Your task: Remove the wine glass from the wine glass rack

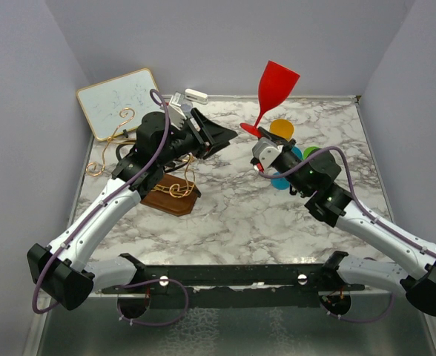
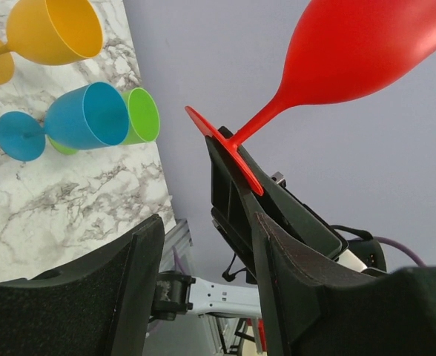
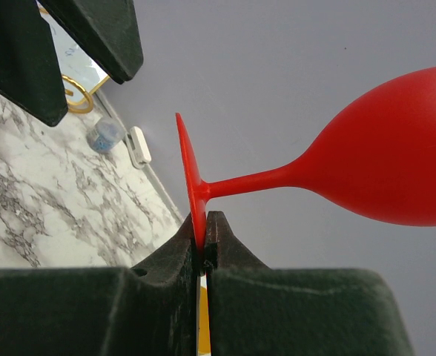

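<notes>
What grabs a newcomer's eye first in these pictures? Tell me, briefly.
The red plastic wine glass, tilted high above the middle of the marble table, pinched by its foot's rim in the shut right gripper. Facing it, the left gripper stands open; beneath that arm sits the gold wire rack on its dark brown wooden base.
</notes>
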Motion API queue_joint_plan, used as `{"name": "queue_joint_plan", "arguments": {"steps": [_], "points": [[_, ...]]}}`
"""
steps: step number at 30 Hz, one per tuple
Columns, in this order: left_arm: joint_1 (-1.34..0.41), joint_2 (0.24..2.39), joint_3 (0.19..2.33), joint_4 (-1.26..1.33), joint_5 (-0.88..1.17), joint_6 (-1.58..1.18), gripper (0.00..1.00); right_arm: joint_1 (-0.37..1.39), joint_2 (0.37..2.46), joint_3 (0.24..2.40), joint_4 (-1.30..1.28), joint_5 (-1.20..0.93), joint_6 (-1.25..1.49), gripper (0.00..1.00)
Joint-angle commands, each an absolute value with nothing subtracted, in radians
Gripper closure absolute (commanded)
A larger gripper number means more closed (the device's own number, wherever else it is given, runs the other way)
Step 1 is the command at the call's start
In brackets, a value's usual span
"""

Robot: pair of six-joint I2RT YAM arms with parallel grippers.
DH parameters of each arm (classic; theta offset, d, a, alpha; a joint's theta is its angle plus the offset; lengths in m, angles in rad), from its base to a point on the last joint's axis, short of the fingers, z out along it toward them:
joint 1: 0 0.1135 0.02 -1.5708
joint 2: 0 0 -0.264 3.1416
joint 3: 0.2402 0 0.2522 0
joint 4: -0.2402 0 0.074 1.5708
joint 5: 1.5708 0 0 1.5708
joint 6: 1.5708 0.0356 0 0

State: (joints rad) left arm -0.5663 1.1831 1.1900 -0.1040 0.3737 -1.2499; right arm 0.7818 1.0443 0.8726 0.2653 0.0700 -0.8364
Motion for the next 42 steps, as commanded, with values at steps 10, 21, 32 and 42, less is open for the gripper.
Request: {"name": "queue_joint_plan", "arguments": {"steps": [10, 21, 32, 42], "points": [[-0.568, 1.164, 1.160, -0.015, 0.340, -1.337, 0.46, 0.888, 1.043, 0.838, 0.359, 0.144, -0.869, 0.99], [-0.568, 1.170, 1.109, 0.066, 0.395, -1.375, 0.67, 0.960, 1.114, 0.844, 0.421, 0.203, -0.884, 0.99], [-0.568, 1.130, 1.077, 0.060, 0.351, -1.302, 1.00, 0.971, 1.071, 0.838, 0.370, 0.258, -0.848, 0.73], [-0.568, 1.031, 1.073, -0.030, 0.113, -1.162, 1.00, 0.971, 0.895, 0.821, 0.084, 0.274, -0.690, 0.64]]}}
